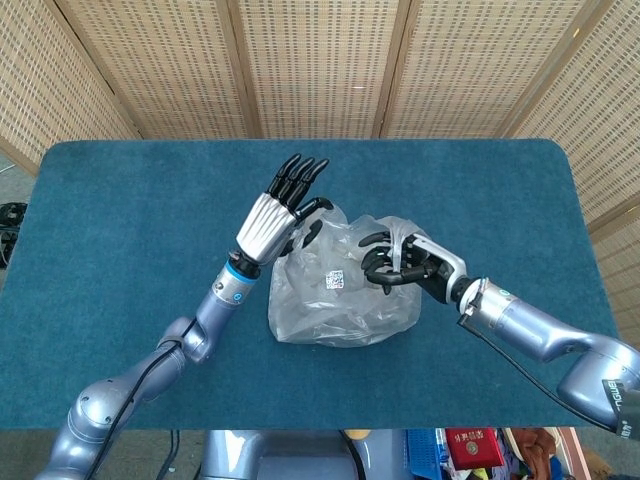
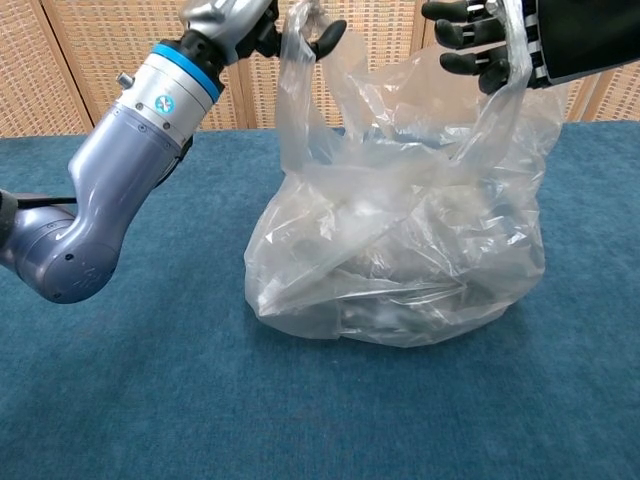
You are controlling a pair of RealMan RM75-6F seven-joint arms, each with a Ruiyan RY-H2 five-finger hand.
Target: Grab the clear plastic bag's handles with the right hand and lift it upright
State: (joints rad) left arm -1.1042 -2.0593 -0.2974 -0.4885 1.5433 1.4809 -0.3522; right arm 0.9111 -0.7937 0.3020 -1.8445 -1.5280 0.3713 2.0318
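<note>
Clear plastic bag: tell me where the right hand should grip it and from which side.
Grip the bag by its handle loops, from above. One loop already hangs over the right hand; the other is raised by the left hand, so gather it too.

Glossy crinkled plastic bag (image 2: 400, 250) on matt napped cloth (image 2: 150, 400)
</note>
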